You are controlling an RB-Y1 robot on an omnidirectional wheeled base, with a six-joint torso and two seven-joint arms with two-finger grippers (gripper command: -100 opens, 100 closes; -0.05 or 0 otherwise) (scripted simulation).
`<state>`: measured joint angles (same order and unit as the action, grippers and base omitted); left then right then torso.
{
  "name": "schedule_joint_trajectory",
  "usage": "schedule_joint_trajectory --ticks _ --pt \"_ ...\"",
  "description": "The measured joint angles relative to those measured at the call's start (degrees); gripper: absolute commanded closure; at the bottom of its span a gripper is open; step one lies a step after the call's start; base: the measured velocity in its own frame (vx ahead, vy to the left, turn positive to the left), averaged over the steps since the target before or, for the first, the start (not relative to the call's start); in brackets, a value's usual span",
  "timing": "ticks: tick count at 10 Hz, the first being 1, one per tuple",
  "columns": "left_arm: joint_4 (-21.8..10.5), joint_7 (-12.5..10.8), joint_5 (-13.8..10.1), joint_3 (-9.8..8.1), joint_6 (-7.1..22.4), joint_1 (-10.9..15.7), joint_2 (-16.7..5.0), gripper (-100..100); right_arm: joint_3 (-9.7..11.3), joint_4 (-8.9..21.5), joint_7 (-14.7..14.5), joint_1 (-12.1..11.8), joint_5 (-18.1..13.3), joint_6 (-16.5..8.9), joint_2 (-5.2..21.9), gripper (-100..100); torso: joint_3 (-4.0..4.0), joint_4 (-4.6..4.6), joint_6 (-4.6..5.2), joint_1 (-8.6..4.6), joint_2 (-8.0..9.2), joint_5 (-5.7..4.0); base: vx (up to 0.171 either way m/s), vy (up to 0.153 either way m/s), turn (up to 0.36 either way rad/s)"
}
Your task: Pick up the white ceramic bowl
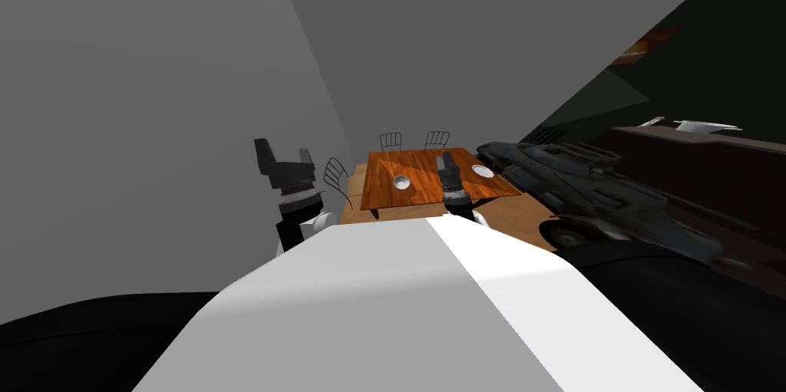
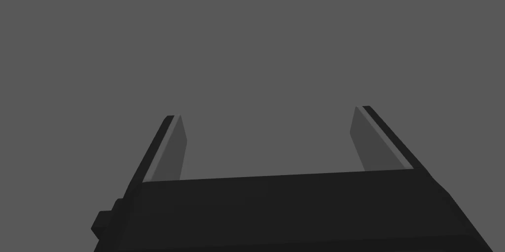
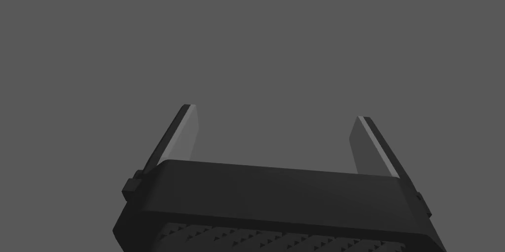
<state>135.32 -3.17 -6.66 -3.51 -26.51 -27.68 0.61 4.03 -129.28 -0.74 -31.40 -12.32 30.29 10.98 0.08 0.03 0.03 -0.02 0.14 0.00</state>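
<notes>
Head view: grey walls [image 1: 153,103] fill most of the frame and meet in a corner far ahead. A black area [image 1: 77,341] sits near left.

A big dark object [image 1: 599,196] lies on the right, close to the table's right edge. I can't tell what it is. Beyond it, far right, there's a dark counter [image 1: 691,157] with a white item [image 1: 702,126] on top, too small to name.

The table [image 1: 418,165] is orange-brown wood, far ahead and about centre. There are wire chairs round it: a chair [image 1: 391,140] and a second chair [image 1: 437,138] at the far edge, and a third chair [image 1: 335,175] at the left edge.

The left gripper [image 1: 285,149] is raised left of the table and clear of it. In the left wrist view the left gripper [image 2: 269,112] has its fingers spread wide, with nothing between them.

The right gripper [image 1: 447,157] overlaps the tabletop in the head view, and I can't tell its height over the wood. In the right wrist view the right gripper [image 3: 277,111] is also spread, holding nothing.

The bowl [image 1: 401,181] is white and upright, hollow up, on the table's left half, just left of the right gripper as seen from the head. Neither claw touches it. A flatter white dish [image 1: 482,171] sits on the table's right half, well apart from the bowl.
</notes>
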Motion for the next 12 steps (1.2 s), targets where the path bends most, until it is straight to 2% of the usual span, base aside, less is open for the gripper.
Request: schedule_joint_trajectory --ticks 2,4,5,7,9,10,11,12 --pt "0.0 0.0 0.0 0.01 0.0 0.01 0.0 0 0.05 3.88 -0.3 -0.48 -1.77 0.33 2.9 -100 -0.01 -0.01 -0.05 0.02 0.0 0.0 -0.044 0.012 0.389" --pt "0.0 0.0 0.0 0.01 0.0 0.01 0.0 0 0.37 7.92 -0.67 0.62 -4.6 -2.16 6.47 -100 0.01 0.0 -0.06 0.04 0.03 0.01 -0.049 0.023 0.463" --pt "0.0 0.0 0.0 0.01 0.0 0.01 0.0 0 -0.24 9.51 -0.51 -0.34 -5.67 -2.72 8.75 -100 0.02 0.01 -0.04 0.04 0.03 0.01 -0.024 0.011 0.073" --pt "0.0 0.0 0.0 0.0 0.0 0.0 0.0 0 0.75 12.12 -1.39 -0.37 -8.04 -4.06 9.78 -100 -0.03 -0.01 -0.03 0.05 -0.05 0.01 -0.016 0.019 0.189" --pt "0.0 0.0 0.0 0.0 0.0 0.01 0.0 0 0.58 14.72 -2.05 -1.02 -9.68 -4.26 11.27 -100 -0.04 -0.01 -0.04 0.03 -0.07 0.01 -0.015 0.015 0.237" --pt "0.0 0.0 0.0 -0.01 0.0 -0.01 0.0 0 0.66 16.22 -2.27 -0.63 -10.34 -4.55 11.66 -100 -0.05 -0.02 0.02 0.0 -0.09 0.0 -0.018 0.02 0.278" --pt "0.0 0.0 0.0 0.0 0.0 0.0 0.0 0 0.3 18.99 -2.32 0.38 -11.28 -4.99 12.9 -100 -0.05 -0.02 -0.04 0.0 -0.09 0.0 -0.026 0.032 0.424" --pt "0.0 0.0 0.0 0.0 0.0 0.0 0.0 0 0.37 20.54 -2.33 0.81 -12.85 -6.74 14.6 -100 -0.04 -0.01 -0.03 0.05 -0.07 0.01 -0.02 0.019 0.198"
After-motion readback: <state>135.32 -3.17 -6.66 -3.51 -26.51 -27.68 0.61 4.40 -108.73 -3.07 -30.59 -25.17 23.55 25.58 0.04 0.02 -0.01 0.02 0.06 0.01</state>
